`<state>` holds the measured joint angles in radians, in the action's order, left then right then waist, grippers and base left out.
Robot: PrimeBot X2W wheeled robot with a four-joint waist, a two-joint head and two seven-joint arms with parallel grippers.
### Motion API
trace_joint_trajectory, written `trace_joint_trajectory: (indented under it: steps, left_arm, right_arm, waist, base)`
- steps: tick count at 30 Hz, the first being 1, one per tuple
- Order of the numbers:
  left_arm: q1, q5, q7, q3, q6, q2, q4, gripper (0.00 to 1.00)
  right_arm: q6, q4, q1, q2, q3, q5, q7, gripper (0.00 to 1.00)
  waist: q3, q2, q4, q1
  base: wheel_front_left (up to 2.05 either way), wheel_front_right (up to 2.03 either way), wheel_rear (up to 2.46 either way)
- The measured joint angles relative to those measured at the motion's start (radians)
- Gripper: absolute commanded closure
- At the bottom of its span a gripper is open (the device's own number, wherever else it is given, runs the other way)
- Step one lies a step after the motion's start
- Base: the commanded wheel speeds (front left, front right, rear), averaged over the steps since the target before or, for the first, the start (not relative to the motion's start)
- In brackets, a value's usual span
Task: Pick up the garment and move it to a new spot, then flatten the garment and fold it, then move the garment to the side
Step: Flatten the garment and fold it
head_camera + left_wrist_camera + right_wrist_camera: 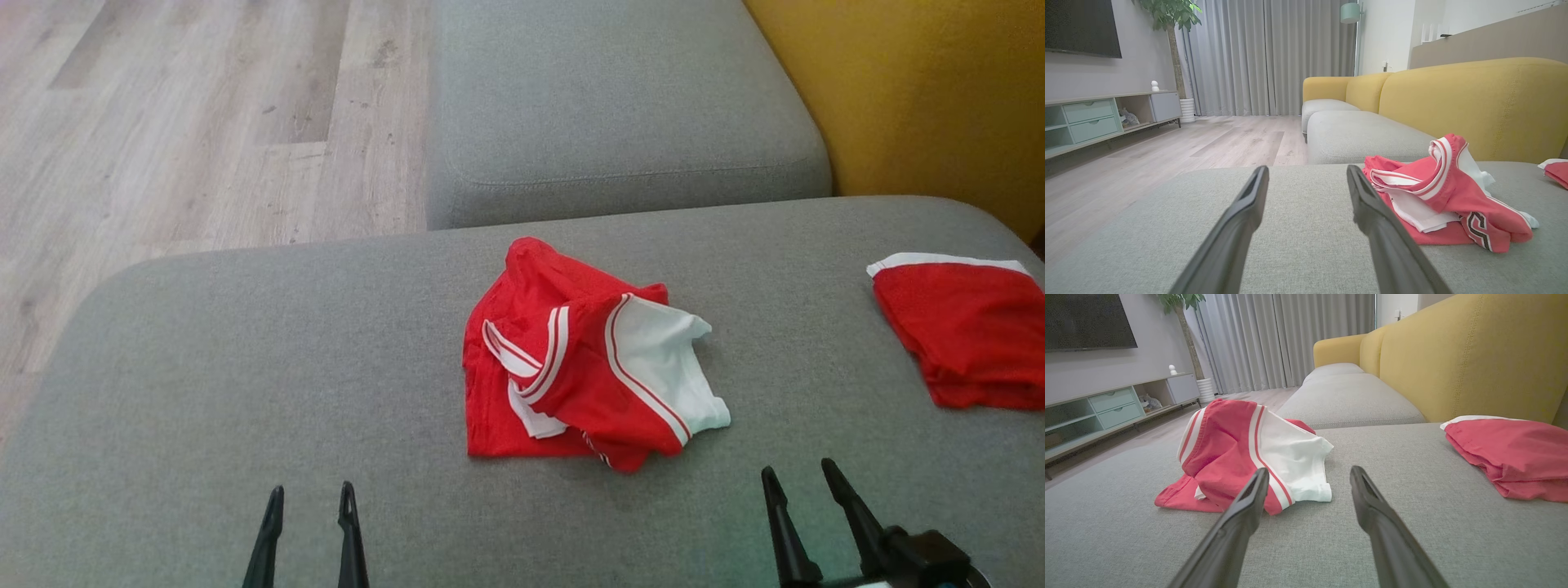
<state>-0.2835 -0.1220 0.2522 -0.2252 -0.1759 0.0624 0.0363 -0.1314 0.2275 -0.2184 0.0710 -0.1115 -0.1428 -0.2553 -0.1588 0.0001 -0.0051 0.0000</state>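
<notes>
A crumpled red garment (571, 359) with white sleeves and striped trim lies in a heap in the middle of the grey sofa cushion (245, 367). The same garment (1437, 196) sits right of my left fingers in the left wrist view, and the garment (1241, 453) is ahead and left in the right wrist view. My left gripper (312, 496) is open near the cushion's front edge, left of the heap. My right gripper (800, 475) is open too, just right of and nearer than the heap. Neither touches the cloth.
A second red garment (963, 327), folded flat, lies at the cushion's right edge, also seen as the folded piece (1511, 453). Another grey seat cushion (612, 106) lies beyond, a yellow backrest (922, 90) to the right, wooden floor (204, 122) to the left.
</notes>
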Motion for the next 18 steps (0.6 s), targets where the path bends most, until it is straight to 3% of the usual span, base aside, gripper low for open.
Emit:
trace_joint_trajectory:
  steps: [8, 18]
  left_arm:
    - [0.002, 0.004, 0.000, -0.004, 0.002, 0.000, 0.006, 0.00]
    - [0.162, 0.026, 0.000, -0.095, 0.063, -0.002, 0.088, 0.00]
  right_arm:
    - [0.000, -0.004, 0.001, 0.004, -0.009, -0.007, 0.000, 0.00]
    - [0.000, -0.023, 0.026, 0.027, -0.031, -0.009, 0.000, 0.00]
  waist:
    - [0.019, 0.0000, -0.011, 0.0000]
    - [0.099, 0.0000, -0.068, 0.0001]
  base:
    - [0.00, 0.00, 0.00]
    - [0.00, 0.00, 0.00]
